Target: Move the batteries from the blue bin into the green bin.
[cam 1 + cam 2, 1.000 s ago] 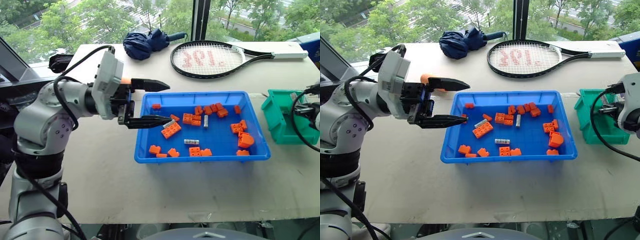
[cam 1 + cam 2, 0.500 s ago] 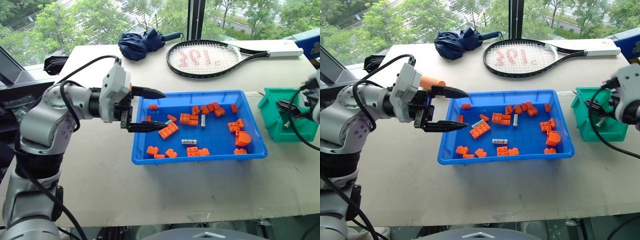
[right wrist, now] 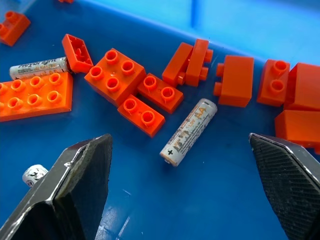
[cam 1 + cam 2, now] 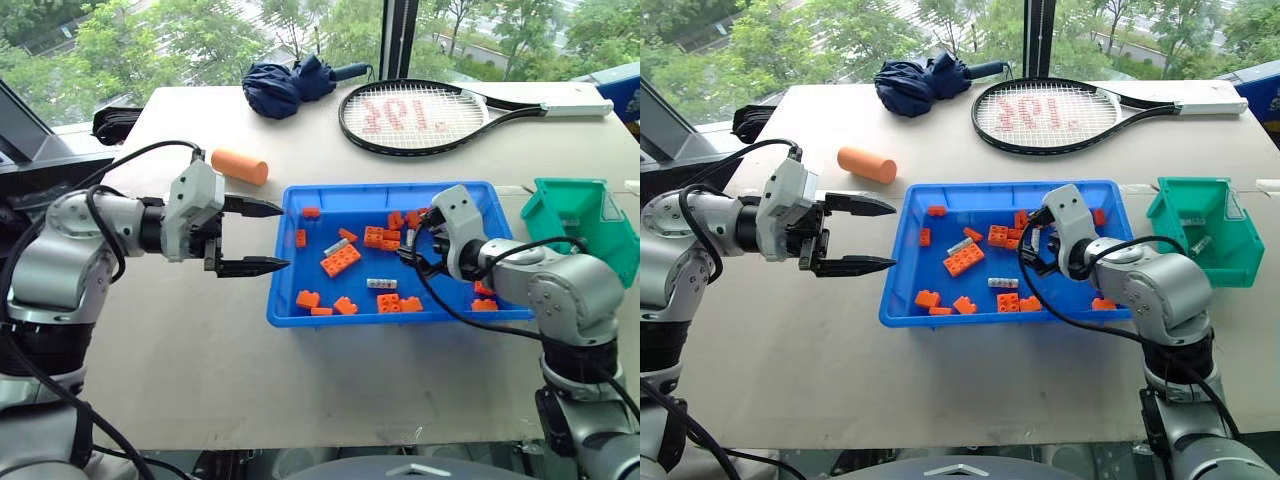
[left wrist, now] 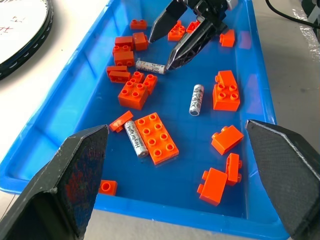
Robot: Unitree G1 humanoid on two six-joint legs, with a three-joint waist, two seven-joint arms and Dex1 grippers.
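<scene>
Both claws spread — right claw (over blue bin).

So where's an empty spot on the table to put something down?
The table is bare in front of the blue bin, and also between the bin and the tennis racket. Inside the bin it is crowded with orange bricks and batteries.

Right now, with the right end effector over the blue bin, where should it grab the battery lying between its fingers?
Grip the battery at mid-length, across its thin round body, coming straight down from above. It lies flat on the blue bin floor; the right end effector is open around it. The orange bricks alongside look close, so close slowly.
</scene>
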